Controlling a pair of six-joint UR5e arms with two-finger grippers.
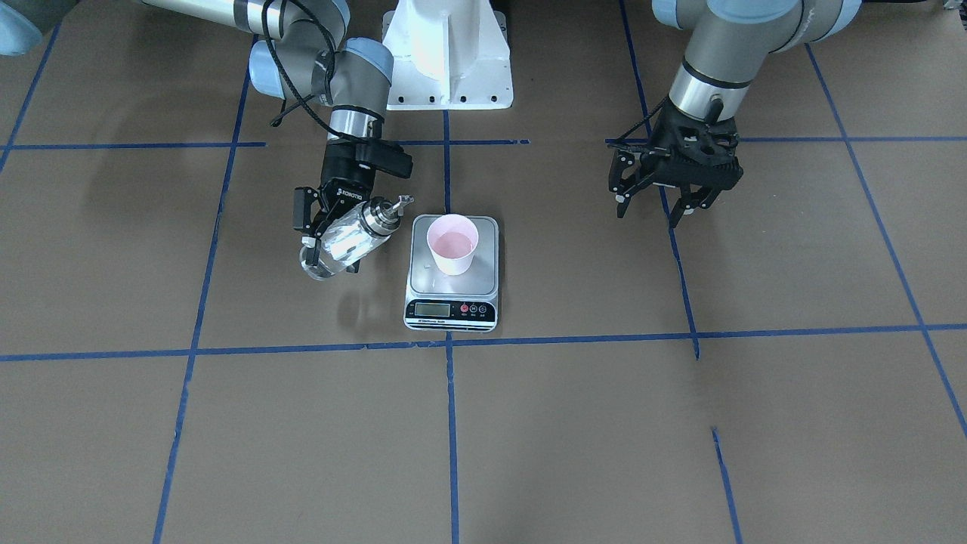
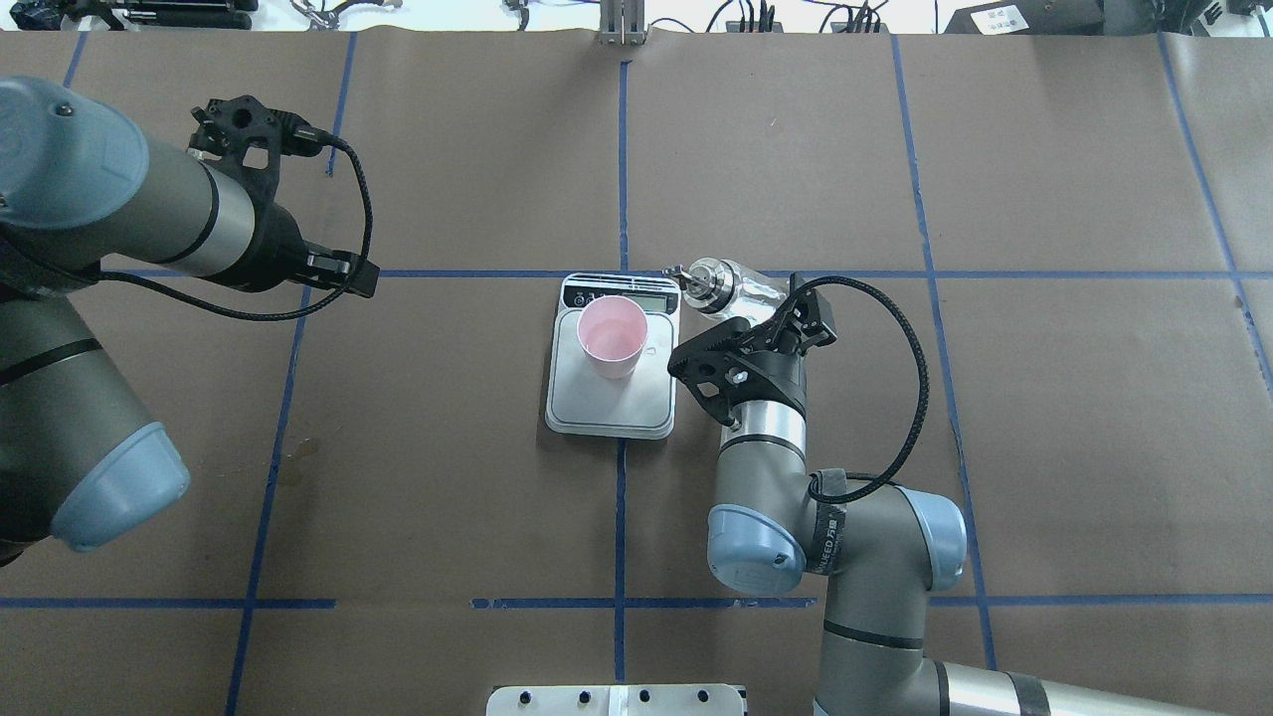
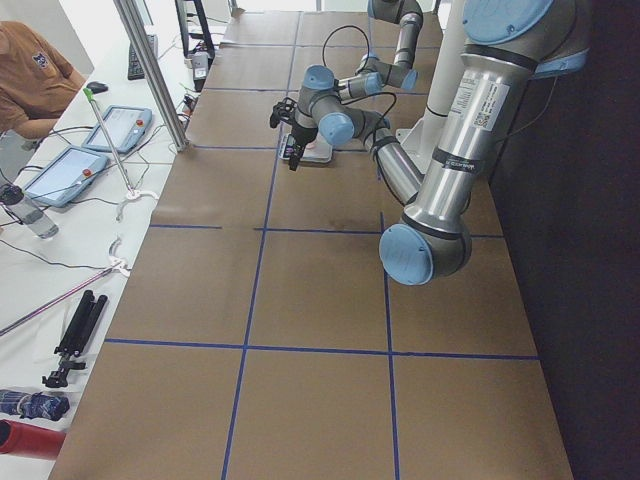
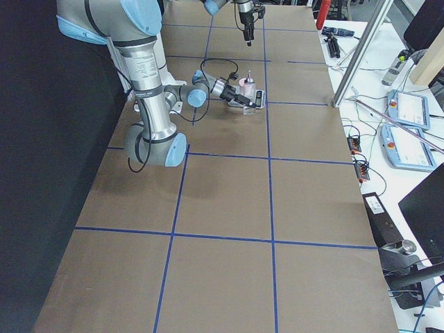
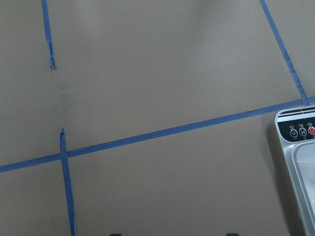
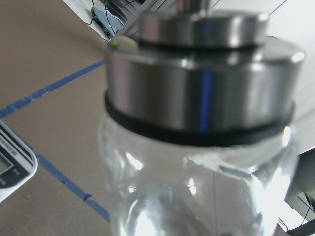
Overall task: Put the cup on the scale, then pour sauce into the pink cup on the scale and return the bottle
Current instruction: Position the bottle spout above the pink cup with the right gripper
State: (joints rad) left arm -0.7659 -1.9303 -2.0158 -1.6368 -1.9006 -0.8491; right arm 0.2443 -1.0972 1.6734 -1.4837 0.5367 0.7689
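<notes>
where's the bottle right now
In the front-facing view the bottle is left of centre, tilted in the right pincer, just beside the scale holding the cup.

The one word that reads clearly is "ROBOTIQ", in white capitals on the body of the black two-finger end effector of the right arm (image 1: 331, 253). The flat kitchen scale with a brushed steel platform and black front panel (image 1: 452, 287) has white print under its display and white symbols on its buttons, all too small to read. Its display shows no legible digits. A black strap (image 2: 828, 537) round the right arm bears white lettering, also illegible.
</notes>
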